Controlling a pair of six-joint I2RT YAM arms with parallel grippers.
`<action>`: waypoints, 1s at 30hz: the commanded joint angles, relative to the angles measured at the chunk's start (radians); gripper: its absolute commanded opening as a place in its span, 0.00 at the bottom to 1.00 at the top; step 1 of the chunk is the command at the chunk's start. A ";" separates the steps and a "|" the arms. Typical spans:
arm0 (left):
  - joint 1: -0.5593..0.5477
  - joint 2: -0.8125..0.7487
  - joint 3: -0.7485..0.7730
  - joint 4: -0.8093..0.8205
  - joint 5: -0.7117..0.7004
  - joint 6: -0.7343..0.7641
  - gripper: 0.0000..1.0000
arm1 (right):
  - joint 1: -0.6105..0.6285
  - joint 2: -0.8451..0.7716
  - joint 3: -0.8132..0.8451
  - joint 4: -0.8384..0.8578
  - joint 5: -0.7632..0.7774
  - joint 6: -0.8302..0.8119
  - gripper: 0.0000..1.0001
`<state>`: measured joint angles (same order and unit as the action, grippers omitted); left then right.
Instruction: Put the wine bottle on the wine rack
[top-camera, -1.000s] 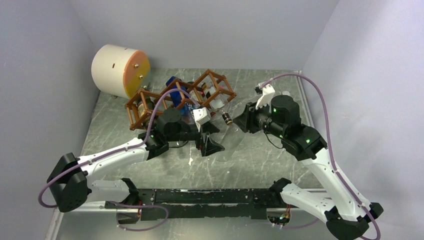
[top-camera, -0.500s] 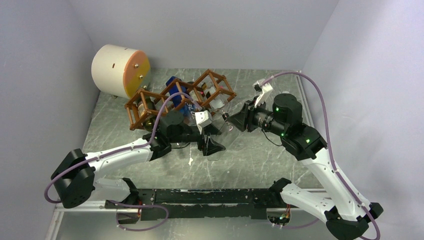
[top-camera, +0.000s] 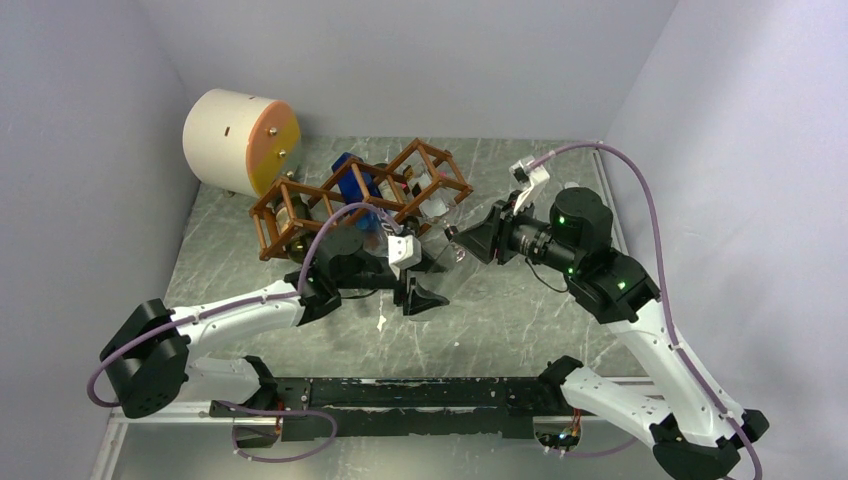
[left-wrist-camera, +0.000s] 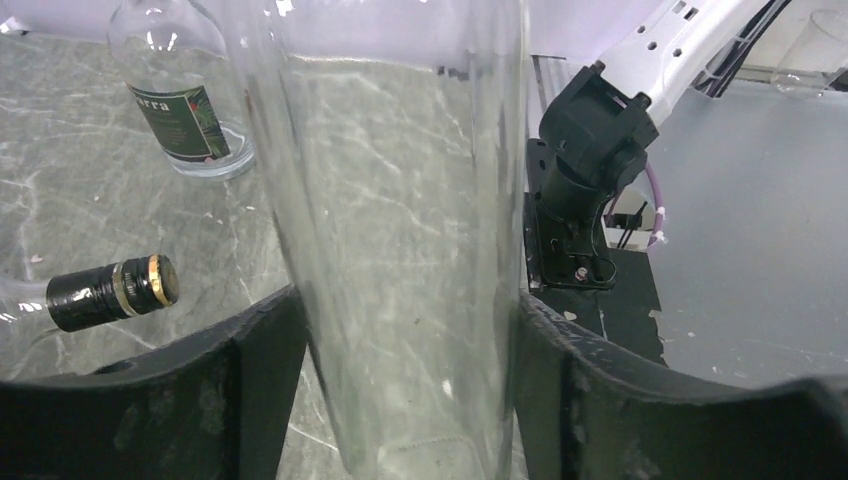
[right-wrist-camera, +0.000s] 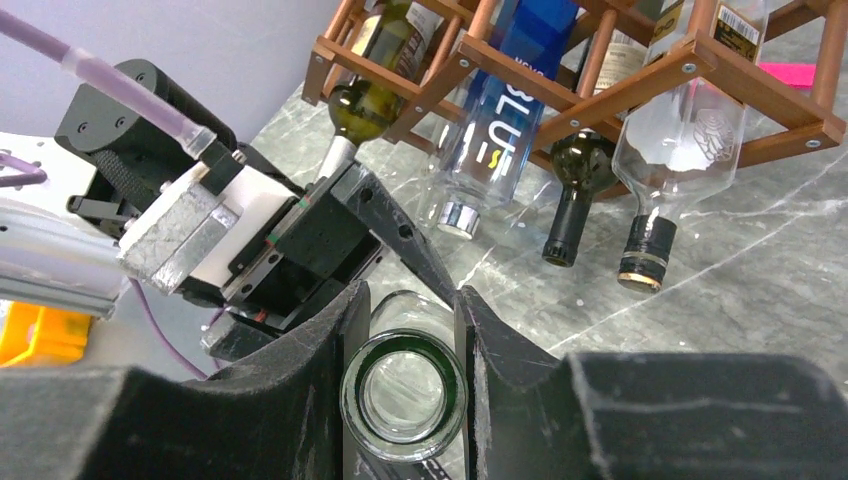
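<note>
Narrowed from wide a second ago: left gripper (left-wrist-camera: 410, 345) jaws, now pressing both sides of clear glass wine bottle (left-wrist-camera: 400, 150) body. Neck clamped tight in right gripper (right-wrist-camera: 408, 335) jaws. Held between arms, just before reddish-brown wooden lattice wine rack (top-camera: 330, 190), outside its cells.

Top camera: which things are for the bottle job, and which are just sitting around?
For the job: clear wine bottle, wine rack, left gripper and right gripper, both holding the bottle.
Just sitting around: cream-and-orange drum, blue bottle already racked, green-labelled bottle.
</note>
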<state>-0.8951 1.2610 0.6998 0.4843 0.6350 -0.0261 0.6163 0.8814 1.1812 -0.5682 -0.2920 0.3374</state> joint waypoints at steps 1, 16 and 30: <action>-0.005 -0.014 0.009 0.013 0.006 0.071 0.64 | -0.003 -0.031 0.047 0.081 -0.040 0.041 0.00; -0.005 -0.093 0.203 -0.224 -0.193 0.727 0.07 | -0.002 -0.002 0.243 -0.197 0.130 -0.068 0.76; -0.006 -0.018 0.367 -0.323 -0.335 1.499 0.07 | -0.002 0.146 0.368 -0.285 0.077 -0.178 0.79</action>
<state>-0.8993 1.2167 0.9779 0.1432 0.3782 1.2156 0.6163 1.0142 1.5280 -0.8257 -0.1825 0.1944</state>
